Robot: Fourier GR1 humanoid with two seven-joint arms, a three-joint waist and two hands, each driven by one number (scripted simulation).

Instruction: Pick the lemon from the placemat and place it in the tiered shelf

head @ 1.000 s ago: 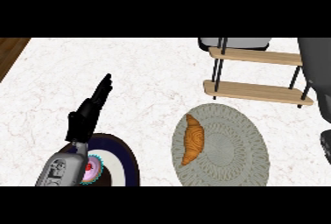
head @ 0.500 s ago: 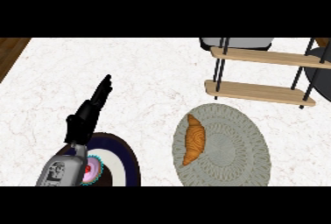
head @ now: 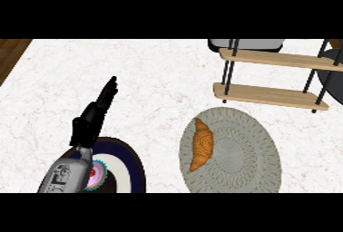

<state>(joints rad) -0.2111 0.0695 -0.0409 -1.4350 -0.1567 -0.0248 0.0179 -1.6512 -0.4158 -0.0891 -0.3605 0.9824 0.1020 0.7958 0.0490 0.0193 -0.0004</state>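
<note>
A golden-brown croissant [head: 201, 147] is pictured lying on the left part of the round grey woven placemat [head: 251, 158], just below the wooden tiered shelf with black legs [head: 268, 93]; the lemon cannot be made out. The left hand [head: 94, 115] is held open, fingers straight, above a dark blue plate [head: 134, 163] bearing a pink cupcake [head: 98, 174]. Whether the right hand [head: 333, 68], which is out of view, is open or closed cannot be told

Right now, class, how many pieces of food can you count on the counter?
2. A croissant lies on the left part of the placemat; a cupcake sits on the plate at lower left, partly behind the left forearm. No lemon shows; it may be hidden.
</note>
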